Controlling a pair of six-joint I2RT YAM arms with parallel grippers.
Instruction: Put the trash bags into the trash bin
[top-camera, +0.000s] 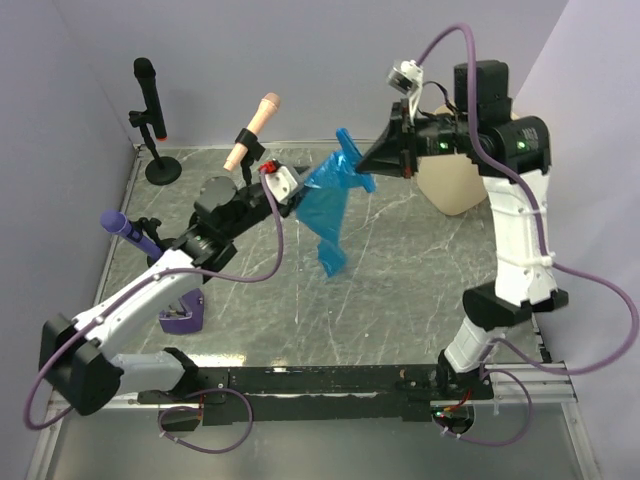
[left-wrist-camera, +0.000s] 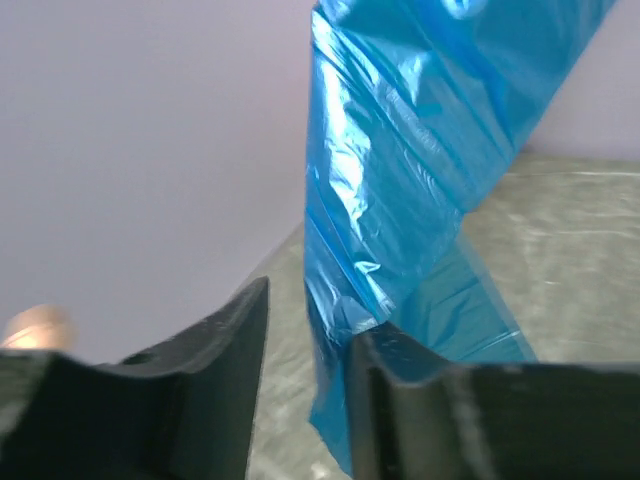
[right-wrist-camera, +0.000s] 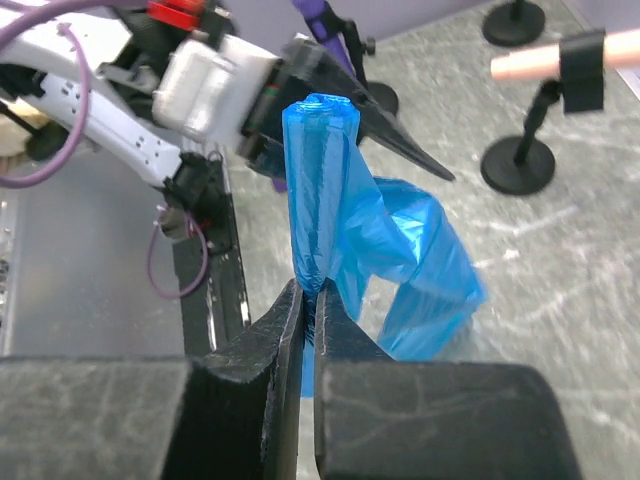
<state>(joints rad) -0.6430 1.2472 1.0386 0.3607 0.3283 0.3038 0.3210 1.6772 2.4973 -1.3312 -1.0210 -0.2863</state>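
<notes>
A blue trash bag (top-camera: 330, 205) hangs in the air over the middle of the table. My right gripper (top-camera: 363, 160) is shut on the bag's bunched top; in the right wrist view the gripper (right-wrist-camera: 312, 290) pinches the bag (right-wrist-camera: 330, 200), and the rest droops beyond. My left gripper (top-camera: 303, 192) is open just left of the bag. In the left wrist view this gripper (left-wrist-camera: 312, 315) has its jaws apart, and the bag (left-wrist-camera: 410, 170) lies against the right finger (left-wrist-camera: 400, 400). The cream-beige trash bin (top-camera: 455, 188) stands at the back right, partly hidden by my right arm.
Three microphones on stands sit at the left and back: a black one (top-camera: 147, 95), a peach one (top-camera: 255, 125) and a purple one (top-camera: 128, 230) on a black base (top-camera: 182, 315). Walls close the left, the back and the right.
</notes>
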